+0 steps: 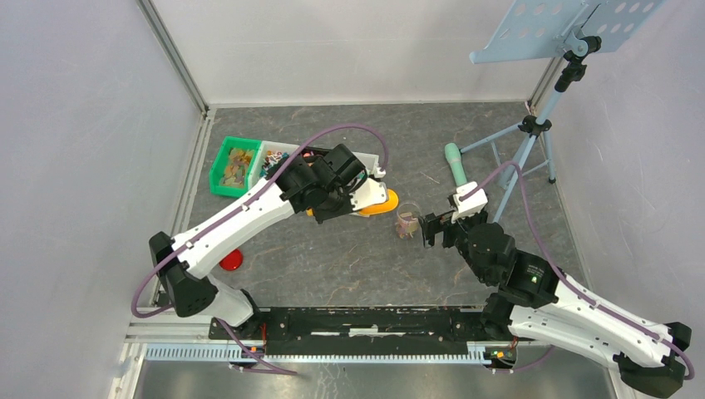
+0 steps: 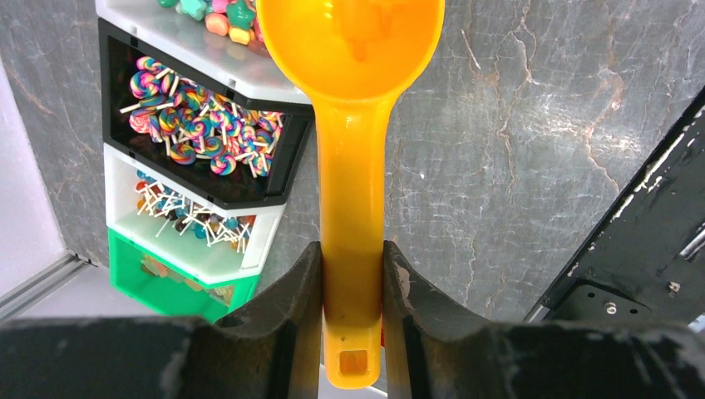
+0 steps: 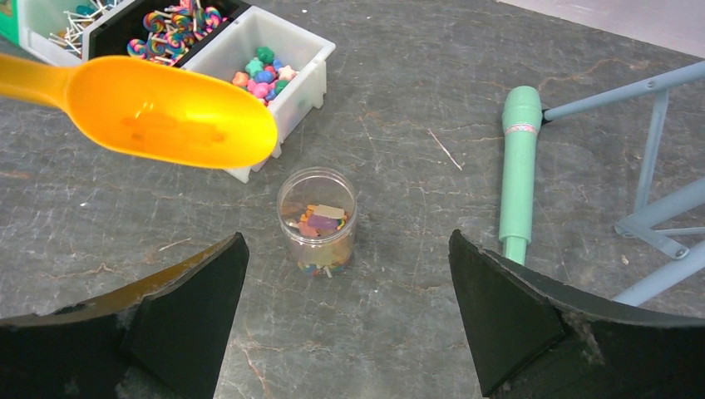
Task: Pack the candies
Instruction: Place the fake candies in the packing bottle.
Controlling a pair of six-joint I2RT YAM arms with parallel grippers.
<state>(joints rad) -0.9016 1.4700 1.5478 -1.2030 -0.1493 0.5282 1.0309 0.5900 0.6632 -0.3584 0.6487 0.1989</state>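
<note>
Scoop [image 2: 353, 166] clamped in left end effector [image 2: 353, 262], bowl left of jar [image 3: 317, 218].
Right end effector [image 3: 346, 241] spread wide facing jar of candies [image 3: 320, 224], white bin [image 3: 295, 100] corner close behind.

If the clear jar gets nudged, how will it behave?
The clear jar looks small, thin-walled and only partly filled with candies, so probably light and apt to slide or tip. Lidless and upright, it would likely spill if tipped, then roll.
</note>
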